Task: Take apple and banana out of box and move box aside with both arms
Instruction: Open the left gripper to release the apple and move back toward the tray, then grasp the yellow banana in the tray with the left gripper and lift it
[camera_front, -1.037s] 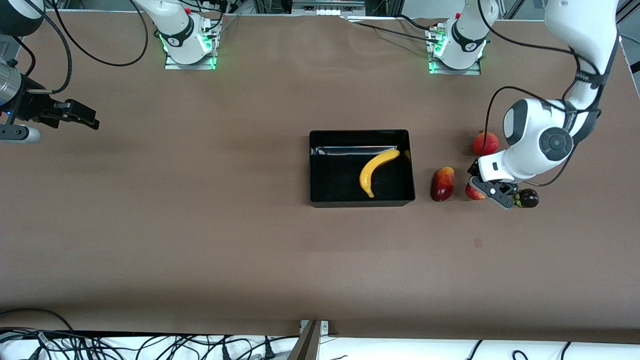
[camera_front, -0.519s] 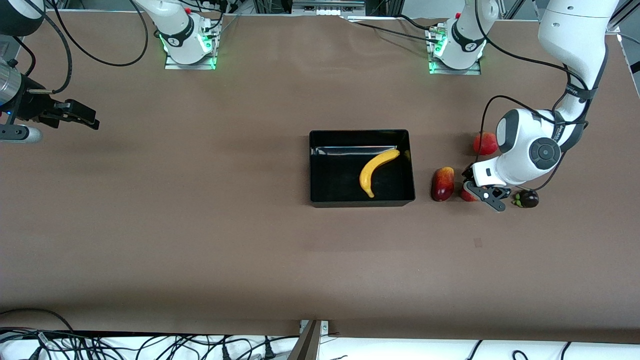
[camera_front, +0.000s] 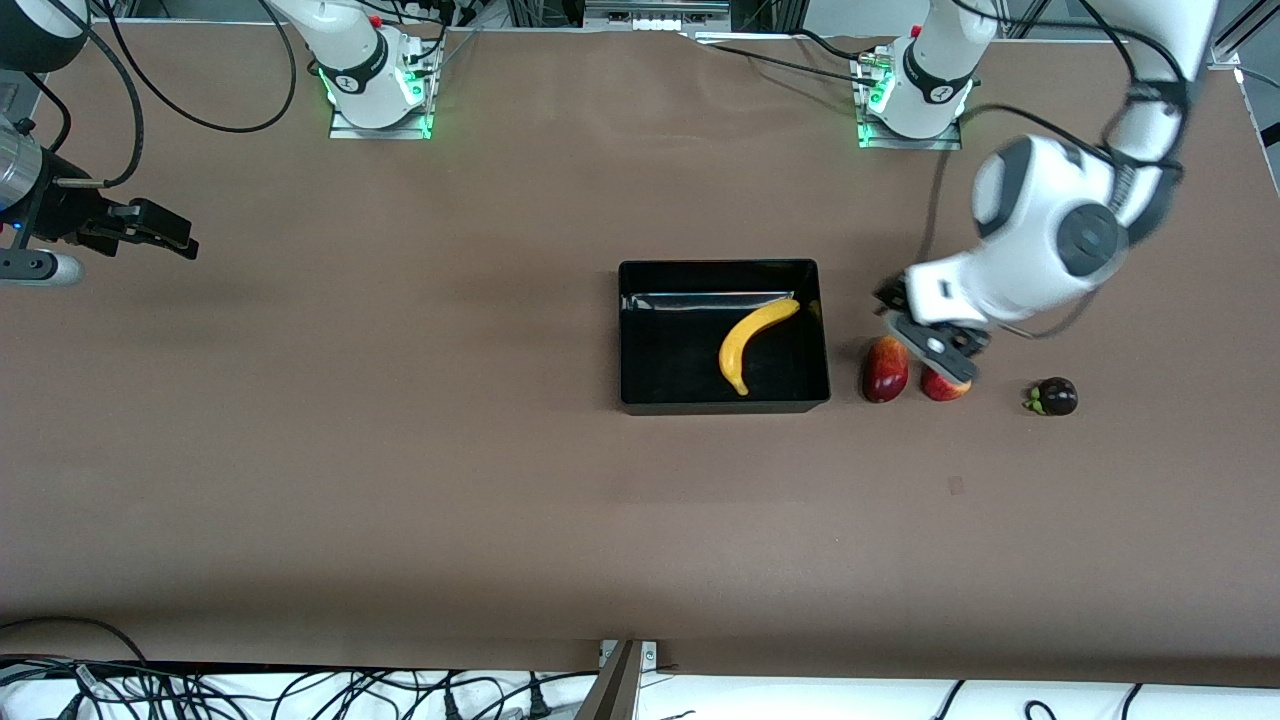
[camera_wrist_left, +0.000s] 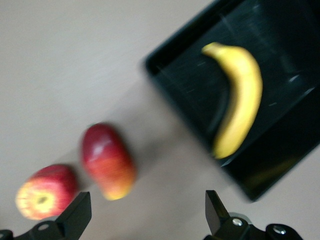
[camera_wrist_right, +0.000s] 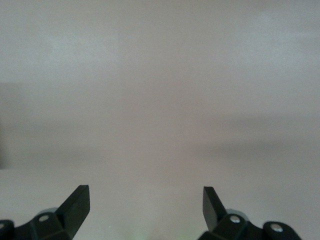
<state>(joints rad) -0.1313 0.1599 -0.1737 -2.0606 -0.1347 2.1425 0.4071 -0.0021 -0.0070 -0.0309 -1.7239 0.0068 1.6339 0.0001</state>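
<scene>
Banana (camera_front: 756, 342) is lying inside the box (camera_front: 722, 404), its long axis running from about one o'clock to seven o'clock in the front view, stem tip toward seven. The apple (camera_front: 942, 385) is resting outside on the table (camera_front: 400, 480), just beside the mango-like fruit (camera_front: 885, 368). With the left gripper (camera_front: 928, 338) hanging spread and empty over these fruits, they could be knocked rolling by a low sweep, or the box wall clipped; the right gripper (camera_front: 165, 232) is waiting, jaws apart.

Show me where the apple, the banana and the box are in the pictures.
apple (camera_front: 941, 386): front view, on its red side below the gripper finger.
banana (camera_front: 752, 334): front view, on the middle of its curve.
box (camera_front: 720, 406): front view, on the wall nearest the camera.
</scene>
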